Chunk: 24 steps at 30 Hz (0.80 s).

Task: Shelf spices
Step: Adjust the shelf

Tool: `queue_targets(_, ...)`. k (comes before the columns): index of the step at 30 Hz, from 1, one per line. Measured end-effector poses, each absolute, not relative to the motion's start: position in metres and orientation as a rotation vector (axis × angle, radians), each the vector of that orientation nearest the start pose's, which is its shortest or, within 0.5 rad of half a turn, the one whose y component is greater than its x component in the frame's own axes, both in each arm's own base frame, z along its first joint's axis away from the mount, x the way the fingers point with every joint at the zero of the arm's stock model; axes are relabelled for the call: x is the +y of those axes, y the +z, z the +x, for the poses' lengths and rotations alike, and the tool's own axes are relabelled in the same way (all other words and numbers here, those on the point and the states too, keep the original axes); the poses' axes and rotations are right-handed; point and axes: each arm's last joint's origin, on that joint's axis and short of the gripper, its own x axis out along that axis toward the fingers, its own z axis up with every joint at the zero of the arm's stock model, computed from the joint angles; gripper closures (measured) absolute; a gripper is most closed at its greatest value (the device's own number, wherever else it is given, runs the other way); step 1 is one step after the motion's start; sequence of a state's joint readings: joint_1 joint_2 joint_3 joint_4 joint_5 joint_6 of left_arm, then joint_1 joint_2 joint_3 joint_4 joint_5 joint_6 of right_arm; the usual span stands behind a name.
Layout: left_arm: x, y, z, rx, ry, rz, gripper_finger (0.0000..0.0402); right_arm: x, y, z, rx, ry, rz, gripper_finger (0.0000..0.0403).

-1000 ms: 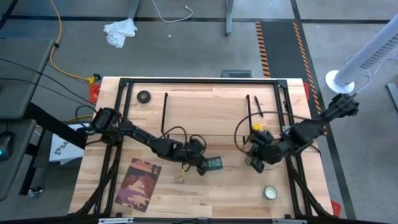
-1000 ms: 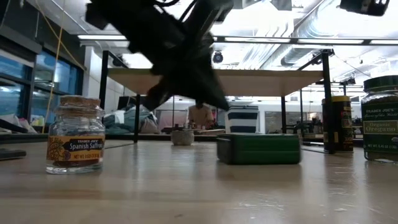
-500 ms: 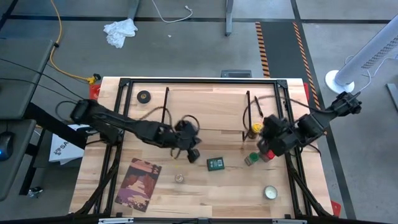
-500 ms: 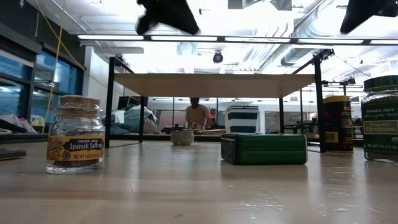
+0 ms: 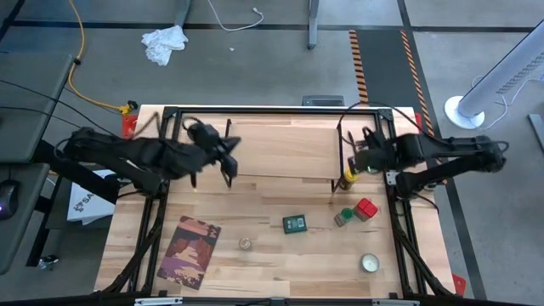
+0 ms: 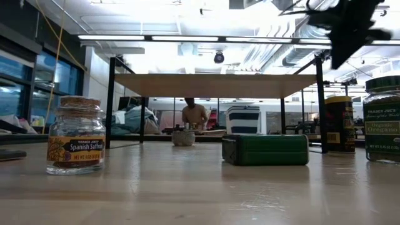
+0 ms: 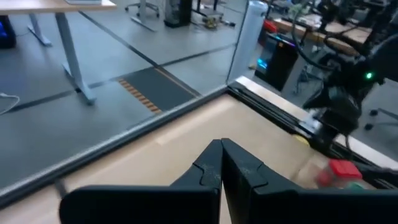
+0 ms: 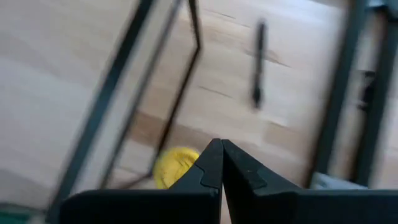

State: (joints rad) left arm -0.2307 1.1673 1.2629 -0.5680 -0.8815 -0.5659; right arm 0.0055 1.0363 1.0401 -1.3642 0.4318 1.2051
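Bright overhead glare; wrist views motion-blurred

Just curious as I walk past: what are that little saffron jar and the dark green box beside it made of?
The saffron jar looks like clear glass: you can see through it, and it glints. Its stopper appears to be cork, speckled tan and matte. The green box seems to be a painted metal tin, with a smooth dark sheen and rounded corners, though coated plastic cannot be ruled out.

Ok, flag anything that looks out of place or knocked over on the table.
Nothing stands out: the green-lidded jar appears to stand upright beside the red-topped one, near the shelf's right legs. The dark green tin lies flat and the saffron jar stands upright. Nothing looks spilled.
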Motion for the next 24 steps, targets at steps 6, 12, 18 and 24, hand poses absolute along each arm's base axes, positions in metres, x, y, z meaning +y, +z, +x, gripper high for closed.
queue_targets(6, -0.013, 0.407, 0.207, 0.158, 0.737, -0.327, 0.0401, -0.053, 0.289, 0.157, 0.802, -1.014, 0.796, 0.0403)
queue_targets(12, -0.013, 0.41, 0.2, 0.148, 0.726, -0.333, 0.0401, -0.087, 0.284, 0.165, 0.75, -1.045, 0.824, 0.0403)
queue_targets(18, -0.016, 0.408, 0.202, 0.163, 0.713, -0.33, 0.0401, -0.099, 0.268, 0.182, 0.827, -1.037, 0.838, 0.0403)
queue_targets(24, -0.02, 0.408, 0.199, 0.172, 0.706, -0.315, 0.0401, -0.104, 0.251, 0.2, 0.889, -1.029, 0.838, 0.0403)
